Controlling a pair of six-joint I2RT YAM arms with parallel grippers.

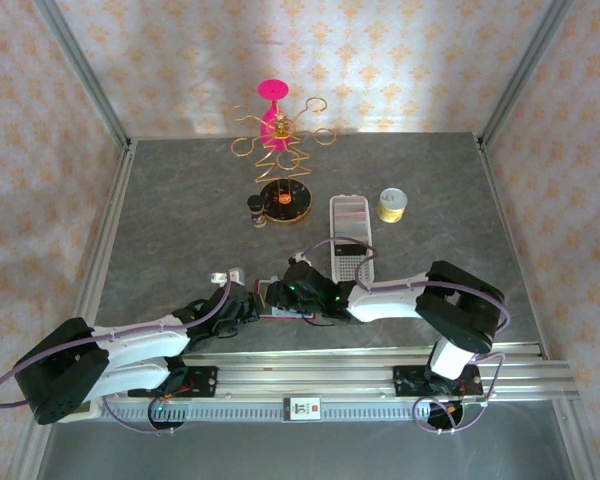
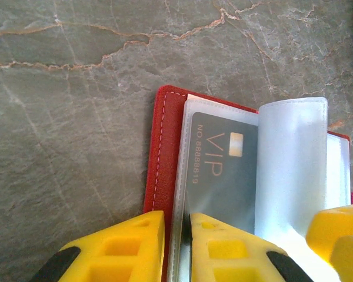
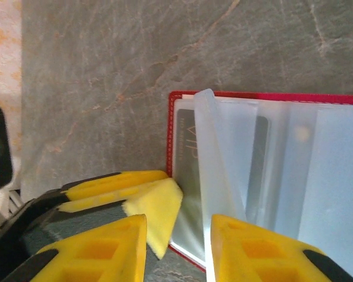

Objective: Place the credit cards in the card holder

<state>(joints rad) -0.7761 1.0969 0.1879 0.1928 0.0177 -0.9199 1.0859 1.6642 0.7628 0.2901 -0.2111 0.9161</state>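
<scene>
The holder [image 1: 283, 315] lies open at 6 o'clock on the table [image 1: 180, 210] with one card [image 2: 220, 170] pocketed, your left gripper [image 2: 177, 226] pinches its edge, your right gripper [image 3: 179, 226] stands part open around a clear leaf [image 3: 215, 147], so next, I think, you need a free pocket held wide.

The card holder [image 2: 155, 176] has a matt red, stitched, leather-like cover and glossy milky-clear plastic pockets [image 2: 291, 164], the credit card [image 2: 220, 176] is smooth grey plastic, the counter [image 2: 76, 117] matt veined stone.
</scene>
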